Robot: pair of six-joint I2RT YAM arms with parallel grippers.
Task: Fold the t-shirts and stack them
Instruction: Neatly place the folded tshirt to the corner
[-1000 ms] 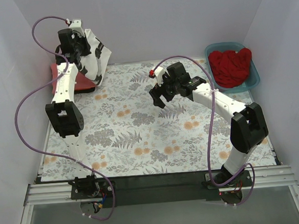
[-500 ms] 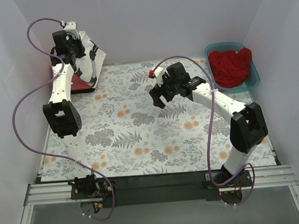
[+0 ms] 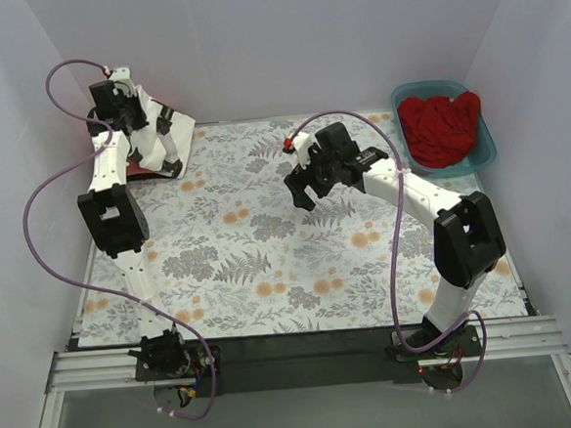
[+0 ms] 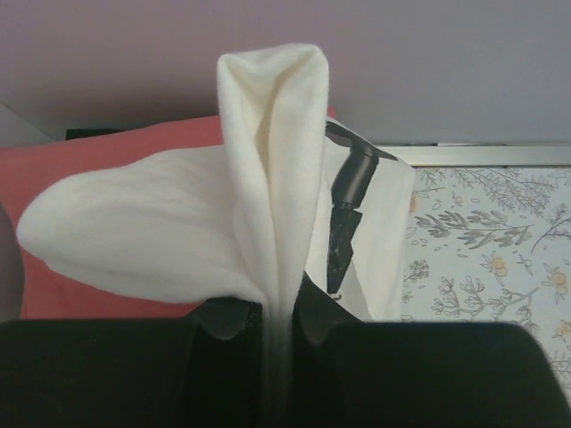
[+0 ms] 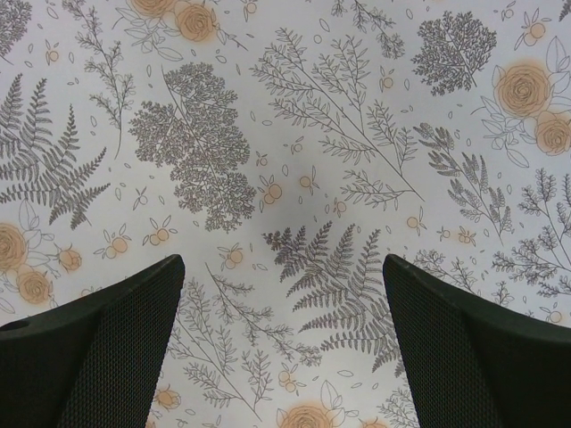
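Up at the far left corner, the left gripper [image 4: 272, 321] is clenched on a bunched fold of the white t-shirt [image 4: 268, 178], holding it lifted above the coral-pink t-shirt [image 4: 89, 156] lying on the surface. The right gripper [image 5: 281, 267] hangs released, jaws wide, over the floral cloth [image 3: 269, 264] near the middle. The red t-shirt [image 3: 441, 127] sits crumpled in the teal tub [image 3: 487, 149] at the far right.
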